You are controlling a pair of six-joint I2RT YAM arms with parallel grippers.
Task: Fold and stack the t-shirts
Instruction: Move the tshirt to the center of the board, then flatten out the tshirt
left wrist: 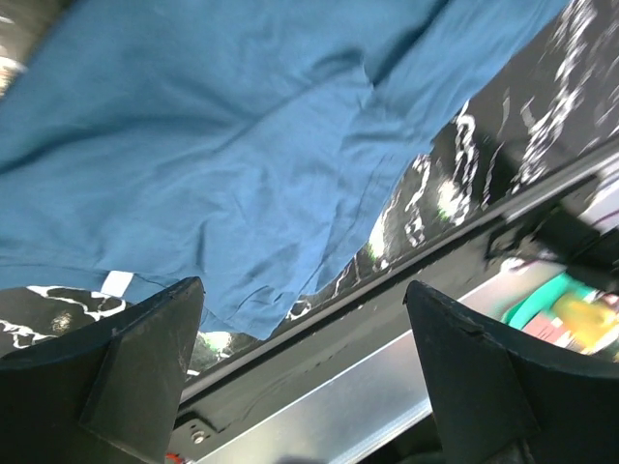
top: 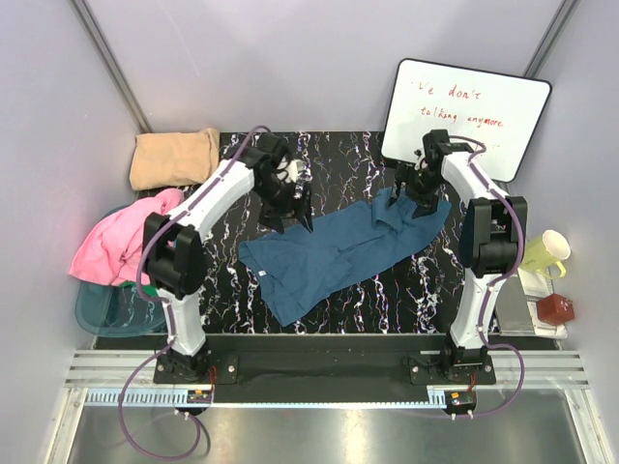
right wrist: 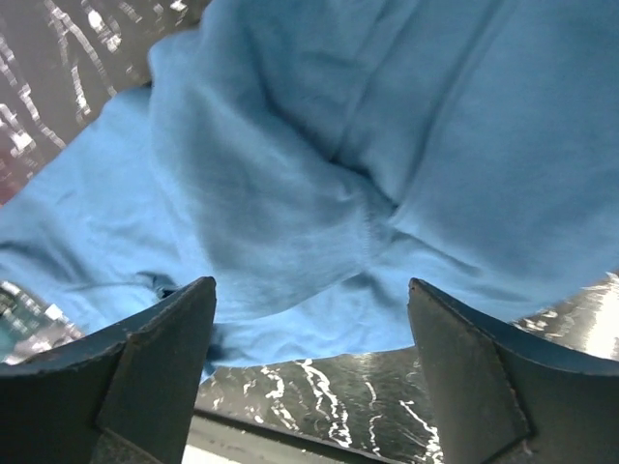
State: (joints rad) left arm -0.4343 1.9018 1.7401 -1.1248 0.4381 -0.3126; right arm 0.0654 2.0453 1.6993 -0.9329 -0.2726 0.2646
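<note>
A dark teal-blue t-shirt (top: 338, 253) lies spread and rumpled across the black marbled table (top: 338, 159), running from lower left to upper right. My left gripper (top: 290, 208) hangs above its upper left edge, open and holding nothing; its wrist view shows the blue cloth (left wrist: 222, 145) below. At the shirt's upper right end my right gripper (top: 414, 198) is open just above the bunched fabric (right wrist: 319, 184), with nothing between its fingers. A folded tan-beige t-shirt (top: 174, 159) rests at the back left. A pink t-shirt (top: 121, 242) drapes over a teal basket (top: 102, 309).
A whiteboard (top: 464, 111) with red writing leans at the back right. A yellow-green mug (top: 544, 253) and a red-brown box (top: 556, 309) sit on a side shelf to the right. Metal rails (top: 319, 372) run along the near edge.
</note>
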